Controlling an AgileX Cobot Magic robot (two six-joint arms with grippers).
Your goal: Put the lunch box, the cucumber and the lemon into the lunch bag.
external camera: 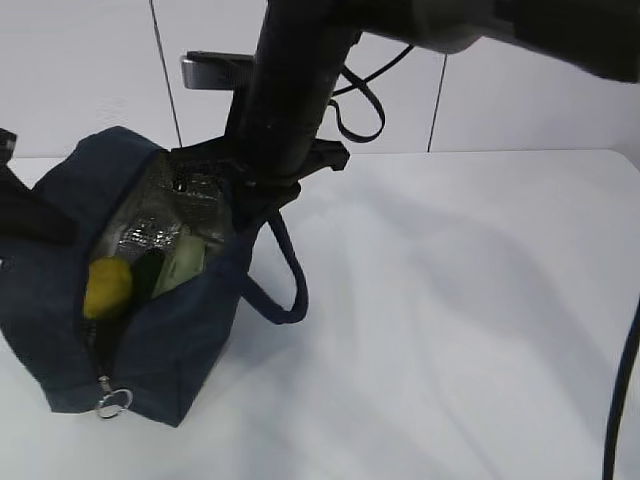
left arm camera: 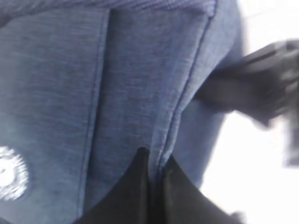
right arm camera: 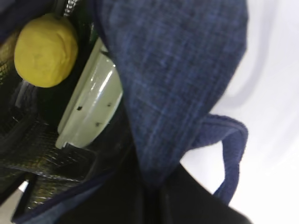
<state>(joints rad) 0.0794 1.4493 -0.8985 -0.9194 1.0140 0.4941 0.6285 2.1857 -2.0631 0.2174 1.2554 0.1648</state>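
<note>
The dark navy fabric lunch bag (external camera: 150,330) stands open on the white table (external camera: 450,330), at nine o'clock. Inside lie the yellow lemon (external camera: 107,287), dark green cucumber (external camera: 147,272) and sage-lidded lunch box (external camera: 180,262). Both grippers, left (left arm camera: 155,175) and right (right arm camera: 154,196), pinch bag fabric, narrowly closed.

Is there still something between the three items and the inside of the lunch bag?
No. The lemon, the cucumber and the lunch box already lie inside the open lunch bag. Both grippers pinch its fabric edges.
</note>
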